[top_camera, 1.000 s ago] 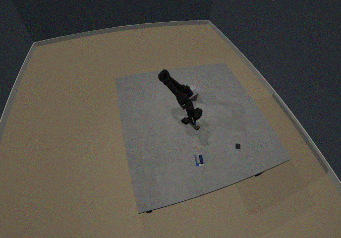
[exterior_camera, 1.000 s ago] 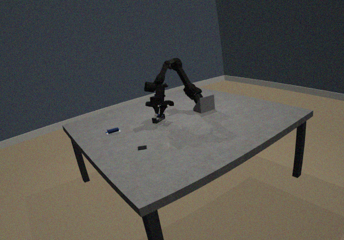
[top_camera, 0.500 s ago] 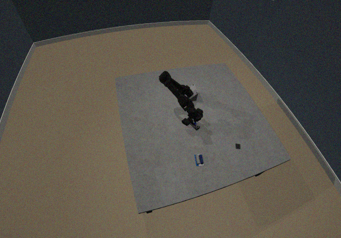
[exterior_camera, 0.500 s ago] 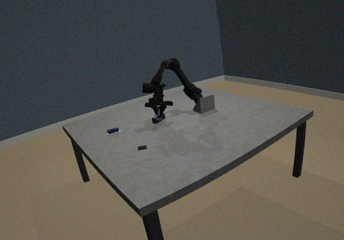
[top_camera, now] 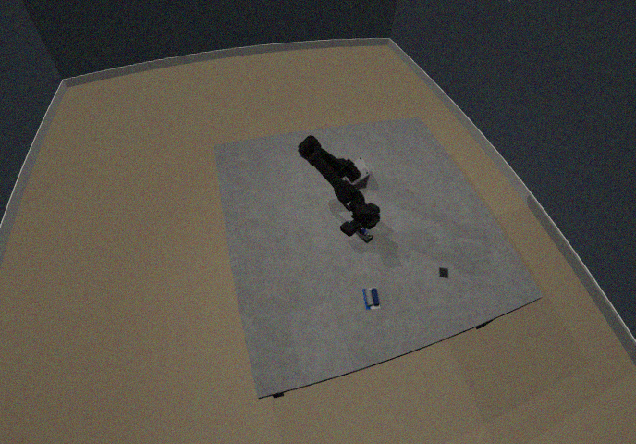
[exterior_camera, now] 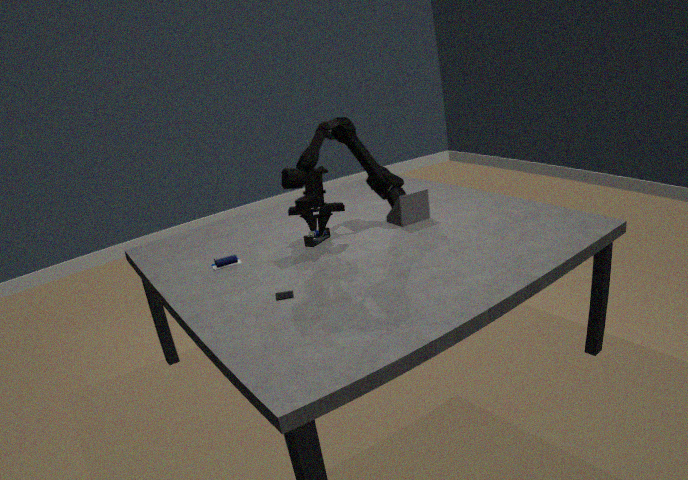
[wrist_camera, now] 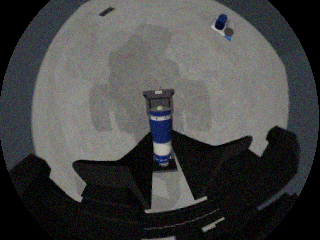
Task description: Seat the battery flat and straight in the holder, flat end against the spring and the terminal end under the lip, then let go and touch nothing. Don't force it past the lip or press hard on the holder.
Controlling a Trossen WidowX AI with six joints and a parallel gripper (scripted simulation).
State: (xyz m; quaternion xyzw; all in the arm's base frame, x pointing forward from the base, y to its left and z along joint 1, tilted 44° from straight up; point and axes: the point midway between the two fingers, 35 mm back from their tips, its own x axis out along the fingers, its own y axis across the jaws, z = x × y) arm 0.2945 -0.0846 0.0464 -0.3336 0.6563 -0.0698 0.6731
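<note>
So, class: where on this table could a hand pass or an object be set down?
Bare stretches lie right of the small black block and left of the second battery. It is crowded where the end effector grips the battery over the holder.

Tool [wrist_camera: 160, 160] above holder [wrist_camera: 159, 100]; battery [wrist_camera: 159, 135] between its fingers.

Table [exterior_camera: 469, 266]: grey, four dark legs
On it: arm base [exterior_camera: 410, 208], holder [exterior_camera: 316, 239], blue-white item [exterior_camera: 225, 261], small dark block [exterior_camera: 283, 294]
</note>
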